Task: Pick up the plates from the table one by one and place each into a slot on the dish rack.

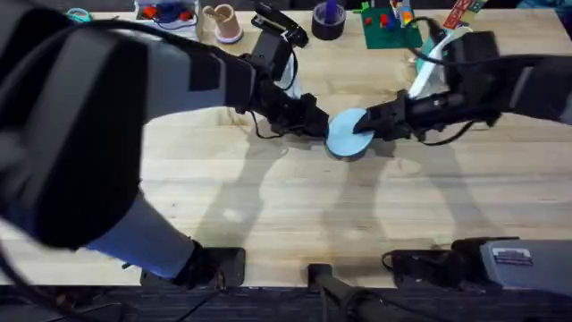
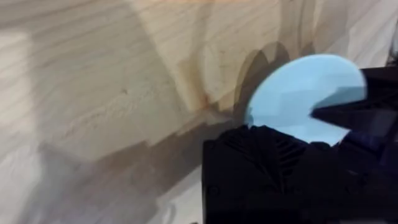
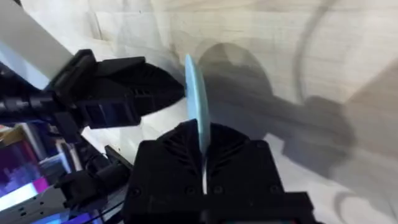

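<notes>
My left gripper (image 1: 315, 123) meets the pale blue plate (image 1: 349, 133) at its left edge; I can't tell if it grips. My right gripper (image 1: 368, 124) is clenched on the plate's right rim, holding it edge-up above mid-table (image 1: 268, 192), probably for a handover.

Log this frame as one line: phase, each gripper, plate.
phase: handover above table | right gripper: shut on blue plate edge | left gripper: at plate's opposite edge, grip unclear | plate: airborne, edge-on in right wrist view
</notes>
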You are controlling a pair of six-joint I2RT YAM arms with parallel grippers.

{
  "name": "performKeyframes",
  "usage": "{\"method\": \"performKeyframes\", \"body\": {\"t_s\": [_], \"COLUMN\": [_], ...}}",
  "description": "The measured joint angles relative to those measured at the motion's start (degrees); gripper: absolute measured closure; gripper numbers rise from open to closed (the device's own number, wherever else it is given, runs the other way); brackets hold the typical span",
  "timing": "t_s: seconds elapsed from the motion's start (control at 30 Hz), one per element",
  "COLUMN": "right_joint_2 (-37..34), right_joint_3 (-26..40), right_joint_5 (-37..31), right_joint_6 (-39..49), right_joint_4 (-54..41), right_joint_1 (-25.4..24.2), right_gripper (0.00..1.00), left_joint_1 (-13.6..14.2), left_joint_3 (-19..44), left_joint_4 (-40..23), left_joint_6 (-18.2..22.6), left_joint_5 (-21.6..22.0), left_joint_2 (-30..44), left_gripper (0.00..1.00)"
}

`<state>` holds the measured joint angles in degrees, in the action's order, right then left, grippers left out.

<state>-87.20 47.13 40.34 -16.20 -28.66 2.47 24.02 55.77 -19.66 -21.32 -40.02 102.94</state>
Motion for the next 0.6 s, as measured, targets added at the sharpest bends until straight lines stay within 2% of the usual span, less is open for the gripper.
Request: {"method": "performKeyframes", "body": {"t_s": [0.27, 0.43, 0.6], "right_joint_2": [10.91, 15.88, 18.26], "right_joint_3": [1.98, 8.13, 17.19], "right_joint_5": [-6.52, -13.28, -21.89], "right_joint_6": [3.21, 6.83, 11.67], "right_joint_4": [-11.02, -21.49, -32.47], "right_joint_1": [-1.26, -1.26, -1.26], "right_gripper": [0.969, 0.97, 0.97], "left_joint_1": [-0.23, -0.23, -0.23], "left_joint_3": [-0.17, -0.08, 3.98], "left_joint_4": [-7.19, -12.94, -23.59], "left_joint_6": [4.05, 7.09, 11.27], "left_joint_5": [6.15, 9.53, 14.96], "left_joint_2": [-12.35, -19.15, -22.37], "left_gripper": [0.962, 0.962, 0.962]}}
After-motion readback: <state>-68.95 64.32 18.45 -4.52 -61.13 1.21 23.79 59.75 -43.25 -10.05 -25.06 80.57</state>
